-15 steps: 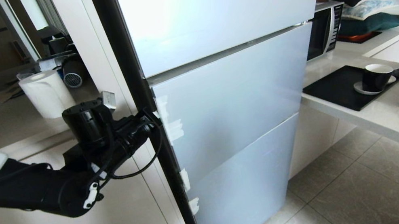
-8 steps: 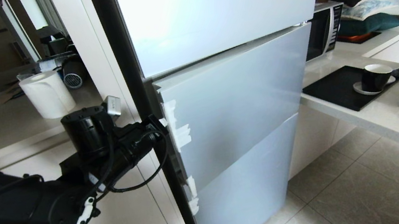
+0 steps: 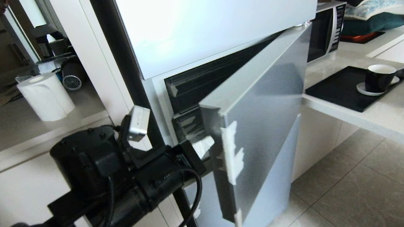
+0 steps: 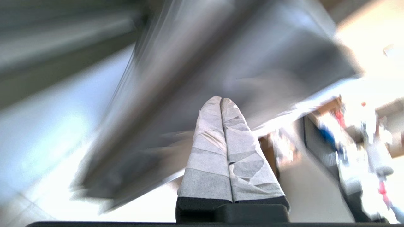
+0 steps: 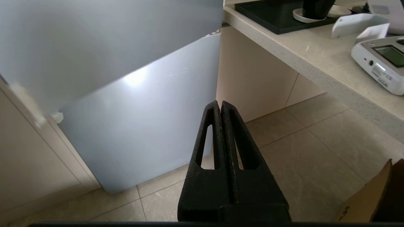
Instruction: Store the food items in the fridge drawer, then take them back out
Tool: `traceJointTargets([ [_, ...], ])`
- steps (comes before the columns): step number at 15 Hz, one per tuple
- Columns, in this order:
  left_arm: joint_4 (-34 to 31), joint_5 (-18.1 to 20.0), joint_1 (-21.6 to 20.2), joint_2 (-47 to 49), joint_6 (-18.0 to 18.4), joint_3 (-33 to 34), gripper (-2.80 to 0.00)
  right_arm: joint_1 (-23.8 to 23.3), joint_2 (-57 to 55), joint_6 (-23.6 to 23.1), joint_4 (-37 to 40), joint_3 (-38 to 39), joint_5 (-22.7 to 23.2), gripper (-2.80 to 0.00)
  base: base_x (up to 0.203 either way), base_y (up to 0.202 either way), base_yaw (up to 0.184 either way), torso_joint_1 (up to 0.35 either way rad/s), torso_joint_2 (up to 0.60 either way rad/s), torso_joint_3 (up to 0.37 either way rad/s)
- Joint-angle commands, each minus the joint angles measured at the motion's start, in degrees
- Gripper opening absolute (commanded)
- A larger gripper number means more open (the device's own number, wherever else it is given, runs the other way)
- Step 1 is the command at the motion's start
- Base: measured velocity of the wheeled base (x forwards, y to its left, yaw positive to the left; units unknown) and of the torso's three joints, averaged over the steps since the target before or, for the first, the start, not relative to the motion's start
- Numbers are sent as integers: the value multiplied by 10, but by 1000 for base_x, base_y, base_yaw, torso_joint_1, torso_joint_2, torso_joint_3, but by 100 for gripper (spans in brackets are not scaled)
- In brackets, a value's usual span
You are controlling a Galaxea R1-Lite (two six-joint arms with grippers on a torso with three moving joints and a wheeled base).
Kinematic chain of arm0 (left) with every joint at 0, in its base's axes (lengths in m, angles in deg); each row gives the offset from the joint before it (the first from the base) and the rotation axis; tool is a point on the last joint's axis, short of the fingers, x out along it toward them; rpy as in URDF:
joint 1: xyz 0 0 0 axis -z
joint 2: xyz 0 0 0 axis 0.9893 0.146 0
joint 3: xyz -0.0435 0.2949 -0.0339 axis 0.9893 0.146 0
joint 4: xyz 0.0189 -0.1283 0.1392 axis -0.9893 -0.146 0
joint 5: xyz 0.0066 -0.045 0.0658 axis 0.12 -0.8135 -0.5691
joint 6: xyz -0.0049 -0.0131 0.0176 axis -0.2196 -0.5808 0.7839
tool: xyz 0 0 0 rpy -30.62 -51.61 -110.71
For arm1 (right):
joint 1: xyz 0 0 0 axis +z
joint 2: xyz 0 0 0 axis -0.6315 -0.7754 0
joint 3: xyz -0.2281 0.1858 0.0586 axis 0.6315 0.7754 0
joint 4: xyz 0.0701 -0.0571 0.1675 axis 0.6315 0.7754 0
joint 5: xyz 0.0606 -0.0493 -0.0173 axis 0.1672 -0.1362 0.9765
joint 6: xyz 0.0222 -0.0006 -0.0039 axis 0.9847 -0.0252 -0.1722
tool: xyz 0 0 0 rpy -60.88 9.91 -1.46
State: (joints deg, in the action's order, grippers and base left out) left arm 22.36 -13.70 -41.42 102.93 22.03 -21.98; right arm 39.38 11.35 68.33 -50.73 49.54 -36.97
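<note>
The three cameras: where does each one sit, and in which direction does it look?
Head view: from the robot's head, down at the fridge; the left arm shows, its left tool behind the swung-out middle door.
Left wrist view: behind the shut taped tool, facing the blurred door.
Right wrist view: behind the shut right tool, facing the bottom door and floor.
Head and right wrist views share the black tray.
</note>
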Motion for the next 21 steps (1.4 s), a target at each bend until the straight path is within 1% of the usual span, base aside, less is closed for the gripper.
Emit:
traceJointTargets([
  [1,0,-3,35,-62,17,71,-280,0,0,0,0,0,0,-280,0,0,0,0,0,0],
  [3,0,-2,45,-100,62,127,-280,0,0,-1,0,0,0,-280,0,0,0,0,0,0],
  [4,0,-3,46,-124,75,148,-280,0,0,-1,0,0,0,-280,0,0,0,0,0,0],
  [7,-4,-7,41,-216,89,176,-280,0,0,-1,0,0,0,-280,0,0,0,0,0,0],
  [8,-11,-15,33,-256,100,179,-280,0,0,-1,0,0,0,-280,0,0,0,0,0,0],
  [10,-51,-46,-7,-340,151,176,-280,0,0,-1,0,0,0,-280,0,0,0,0,0,0],
  [11,-82,-61,-34,-389,179,172,-280,0,0,-2,0,0,0,-280,0,0,0,0,0,0],
  [12,-113,-70,-76,-436,198,169,-280,0,0,-4,0,0,0,-280,0,0,0,0,0,0],
  [13,-141,-75,-137,-465,208,168,-280,0,-1,-3,0,-1,0,-280,0,0,0,0,0,0],
  [14,-174,-78,-214,-501,215,170,-280,0,0,-2,0,0,0,-280,0,0,0,0,0,0],
  [15,-222,-82,-278,-552,220,175,-280,0,0,-2,0,0,0,-280,0,0,0,0,0,0],
  [17,-340,-90,-385,-644,228,179,-280,0,0,-2,0,0,0,-280,0,0,0,0,0,0],
  [18,-404,-93,-429,-687,234,180,-280,0,0,-2,0,-1,0,-280,0,0,0,0,0,0],
  [19,-465,-94,-459,-727,246,181,-280,0,0,0,0,0,0,-280,0,0,0,0,0,0],
  [21,-581,-95,-489,-792,265,186,-280,0,0,0,0,0,0,-280,0,0,0,0,0,0],
])
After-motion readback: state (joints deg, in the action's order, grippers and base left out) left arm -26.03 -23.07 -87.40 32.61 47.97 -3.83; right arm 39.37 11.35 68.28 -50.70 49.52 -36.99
